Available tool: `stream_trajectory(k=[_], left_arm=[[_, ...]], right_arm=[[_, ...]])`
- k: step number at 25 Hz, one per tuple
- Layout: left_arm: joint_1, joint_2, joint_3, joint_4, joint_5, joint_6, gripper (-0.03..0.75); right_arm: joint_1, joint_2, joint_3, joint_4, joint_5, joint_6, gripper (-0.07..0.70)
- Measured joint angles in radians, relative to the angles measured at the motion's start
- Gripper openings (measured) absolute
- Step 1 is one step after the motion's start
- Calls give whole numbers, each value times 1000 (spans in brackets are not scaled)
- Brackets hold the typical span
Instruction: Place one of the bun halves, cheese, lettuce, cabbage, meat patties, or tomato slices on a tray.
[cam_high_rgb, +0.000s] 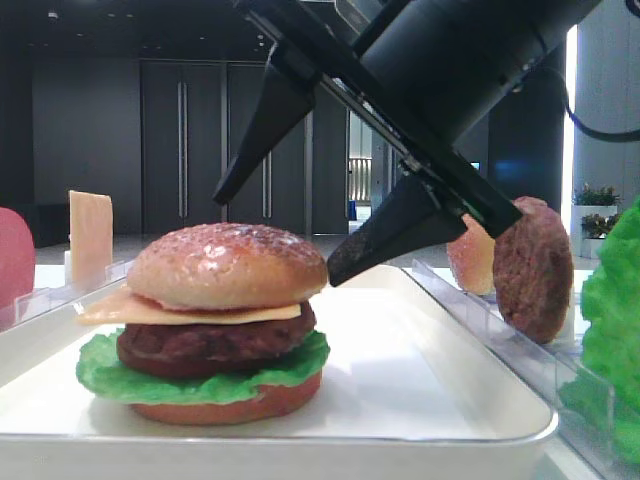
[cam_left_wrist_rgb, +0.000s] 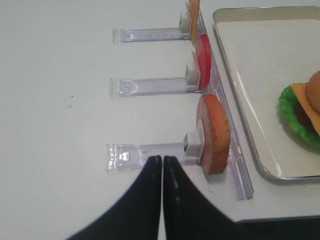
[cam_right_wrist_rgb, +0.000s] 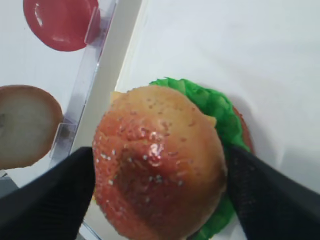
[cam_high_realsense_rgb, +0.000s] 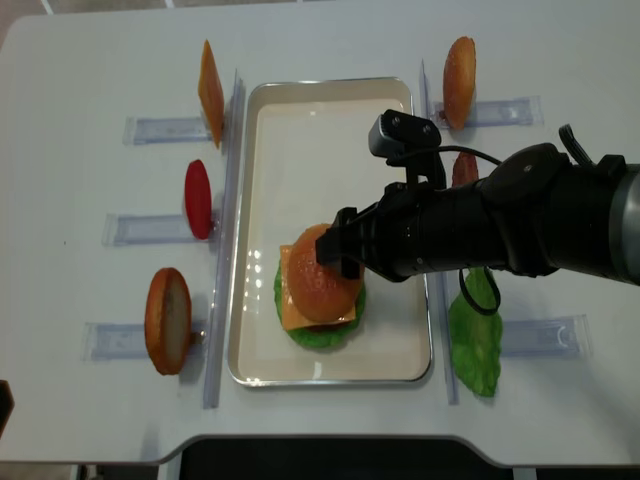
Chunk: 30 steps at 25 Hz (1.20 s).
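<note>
On the metal tray stands a stacked burger: bottom bun, lettuce, meat patty, cheese and a seeded top bun half resting on the stack. My right gripper is open, and its black fingers flank the top bun on both sides, close to its edges. From overhead the right gripper hangs over the burger. My left gripper is shut and empty, above the table beside a clear rack holding a bun half.
Clear racks line both sides of the tray. The left ones hold a cheese slice, a tomato slice and a bun half. The right ones hold another bun half, a patty and lettuce.
</note>
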Motion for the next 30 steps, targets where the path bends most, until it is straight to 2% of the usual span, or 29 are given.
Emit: stream_trajectory(k=[6,11,15,18,22,27,30], left_arm=[[0,0,0,0,0,0,0],[0,0,0,0,0,0,0],[0,0,0,0,0,0,0],[0,0,0,0,0,0,0],[0,0,0,0,0,0,0],[0,0,0,0,0,0,0],[0,0,0,0,0,0,0]], right_arm=[[0,0,0,-99,-21,85,523],[0,-26,0,-115,-30,94,523],[-13,-64,-12,-132,-25,108,523],[-33,-84,-24,-181,-11,160,523],[-62,-112,-53,-322,46,278,523],[-101,-157,-101,-576,90,476,523],[-130,-185,-130,-736,136,597,523]])
